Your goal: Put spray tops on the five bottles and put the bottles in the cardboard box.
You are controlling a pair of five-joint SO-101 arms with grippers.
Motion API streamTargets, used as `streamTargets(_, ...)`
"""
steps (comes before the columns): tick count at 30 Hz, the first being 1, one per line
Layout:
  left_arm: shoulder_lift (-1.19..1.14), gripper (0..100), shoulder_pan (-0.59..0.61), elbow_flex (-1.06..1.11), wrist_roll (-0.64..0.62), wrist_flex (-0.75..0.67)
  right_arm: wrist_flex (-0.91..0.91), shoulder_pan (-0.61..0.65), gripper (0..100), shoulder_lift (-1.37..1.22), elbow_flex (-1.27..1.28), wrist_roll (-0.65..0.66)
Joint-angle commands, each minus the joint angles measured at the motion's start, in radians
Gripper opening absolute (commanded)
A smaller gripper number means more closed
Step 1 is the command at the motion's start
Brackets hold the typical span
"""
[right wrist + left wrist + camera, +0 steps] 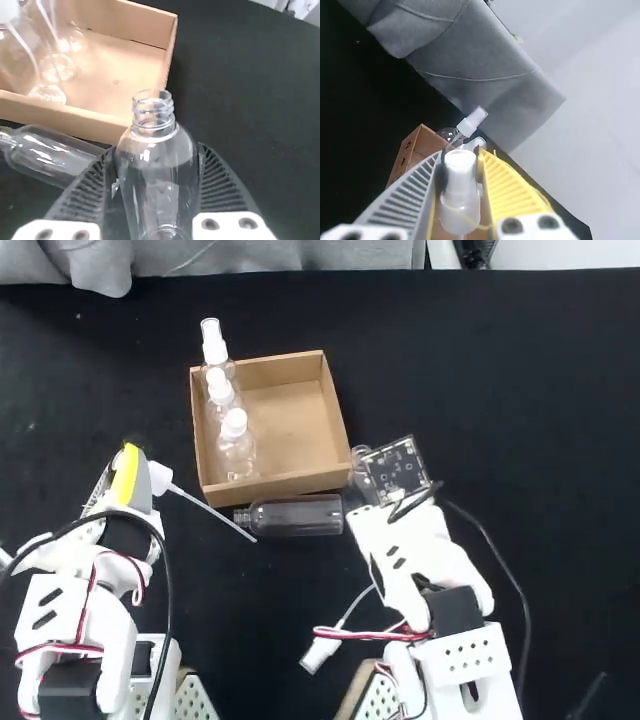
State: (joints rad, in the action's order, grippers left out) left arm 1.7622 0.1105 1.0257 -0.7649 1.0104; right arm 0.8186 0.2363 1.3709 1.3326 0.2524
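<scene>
Three capped bottles point(236, 440) stand inside the cardboard box point(290, 420), in a row along its left wall. The farthest is at the box's far-left corner. The box sits near the middle of the black table point(520, 390), nearer the far edge than the near one.

Fourth bottle point(295, 517): uncapped, lying on its side on the table just in front of the box's near wall, roughly parallel to it. Its neck points toward the table's left edge. Cannot tell if it touches the box.

Fifth bottle point(155, 170): open-necked, threads bare. The right gripper point(154, 156) has its black jaws closed on the bottle's body, one on each side. It is held just off the box's near-right corner.

Left gripper point(460, 161): toward the table's near-left corner, left of the box. The grey and yellow jaws pinch a white spray top point(459, 192). Its thin dip tube point(210, 508) slants out toward the neck of the lying bottle.

Grey cloth point(200, 260) lies along the table's far edge.
</scene>
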Motion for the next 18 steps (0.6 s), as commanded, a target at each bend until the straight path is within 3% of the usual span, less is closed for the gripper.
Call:
streamTargets(1, 0.012, 3, 0.001, -0.007, -0.009, -0.026, 0.006, 0.043, 8.8, 0.025, 0.002, 0.052)
streamTargets(7, 0.014, 3, -0.001, 0.007, -0.017, -0.028, -0.003, 0.126, 8.8, 0.025, 0.033, 0.106)
streamTargets(9, 0.014, 3, 0.004, 0.007, -0.071, -0.032, -0.002, 0.14, 8.8, 0.025, 0.033, 0.107)
streamTargets(18, 0.014, 3, 0.008, 0.073, -0.143, -0.163, 0.002, 0.213, 8.8, 0.059, 0.065, 0.186)
